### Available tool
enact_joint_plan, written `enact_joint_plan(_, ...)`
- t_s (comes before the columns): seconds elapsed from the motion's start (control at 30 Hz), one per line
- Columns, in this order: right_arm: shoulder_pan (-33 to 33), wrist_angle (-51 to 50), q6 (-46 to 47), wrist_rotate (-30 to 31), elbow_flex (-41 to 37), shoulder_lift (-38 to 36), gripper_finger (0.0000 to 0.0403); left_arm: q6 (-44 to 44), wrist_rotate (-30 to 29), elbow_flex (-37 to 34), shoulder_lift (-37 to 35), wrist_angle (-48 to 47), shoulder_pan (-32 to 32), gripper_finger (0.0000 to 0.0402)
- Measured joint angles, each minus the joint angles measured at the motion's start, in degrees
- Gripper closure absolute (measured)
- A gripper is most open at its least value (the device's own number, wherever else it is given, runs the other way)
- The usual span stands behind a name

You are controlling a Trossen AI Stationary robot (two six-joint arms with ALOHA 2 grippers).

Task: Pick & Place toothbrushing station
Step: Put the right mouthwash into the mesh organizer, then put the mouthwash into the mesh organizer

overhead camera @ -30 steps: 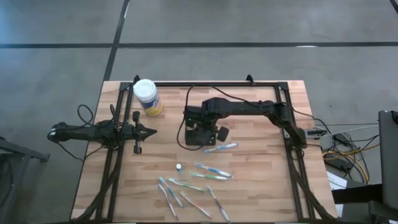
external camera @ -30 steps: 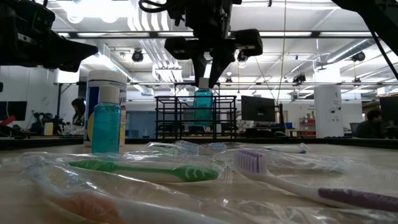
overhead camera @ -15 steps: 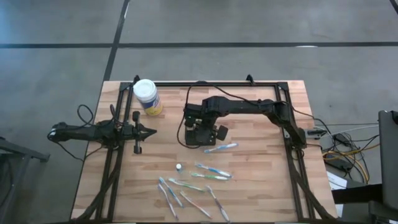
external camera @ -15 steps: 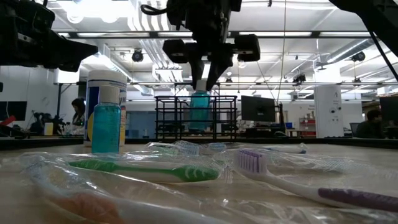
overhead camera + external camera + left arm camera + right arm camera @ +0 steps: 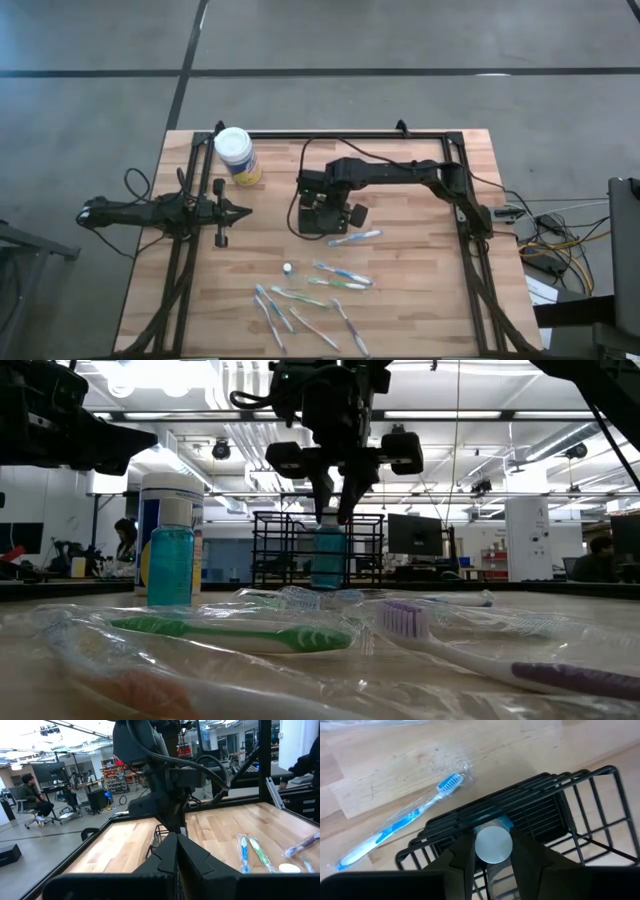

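The black wire caddy [image 5: 322, 213] stands mid-table; it also shows in the low view [image 5: 275, 550]. My right gripper [image 5: 331, 515] stands over it, shut on a small bottle of teal liquid [image 5: 327, 557] with a white cap. The bottle stands upright inside the caddy [image 5: 580, 810]. A second teal bottle [image 5: 171, 565] stands on its base on the table. Several wrapped toothbrushes [image 5: 320, 295] lie flat near the front edge, and one blue toothbrush [image 5: 400, 827] lies beside the caddy. My left gripper [image 5: 243, 210] is shut and empty at the left. My right gripper pinches the bottle's white cap [image 5: 493, 844] between its two fingers [image 5: 462, 855], at the bottle's top. The fingers come from above, pointing down. The bottle hangs upright with its body inside the caddy; whether its base rests on the caddy's floor I cannot tell.
A white-lidded yellow jar [image 5: 236, 155] stands at the far left of the table. A black frame [image 5: 455, 140] runs around the table's edges. Bare wood lies between the caddy and my left gripper.
My right gripper has gone down with the teal bottle, which stays upright and now sits lower inside the caddy.
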Motion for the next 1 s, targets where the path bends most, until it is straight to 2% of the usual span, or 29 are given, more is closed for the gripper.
enact_joint_plan(0.33, -0.33, 1.41, -0.13, 0.00, -1.03, -0.04, 0.0312, 0.00, 0.15, 0.00, 0.00, 0.02, 0.01, 0.0388)
enact_joint_plan(0.7, -0.37, 1.76, 2.53, -1.53, 0.84, 0.15, 0.0247, 0.00, 0.17, 0.02, 0.00, -0.30, 0.01, 0.0388)
enact_joint_plan(1.0, -0.15, 1.41, 3.32, -0.61, 1.30, 0.15, 0.0235, 0.00, 0.17, 0.02, 0.00, -0.42, 0.01, 0.0388)
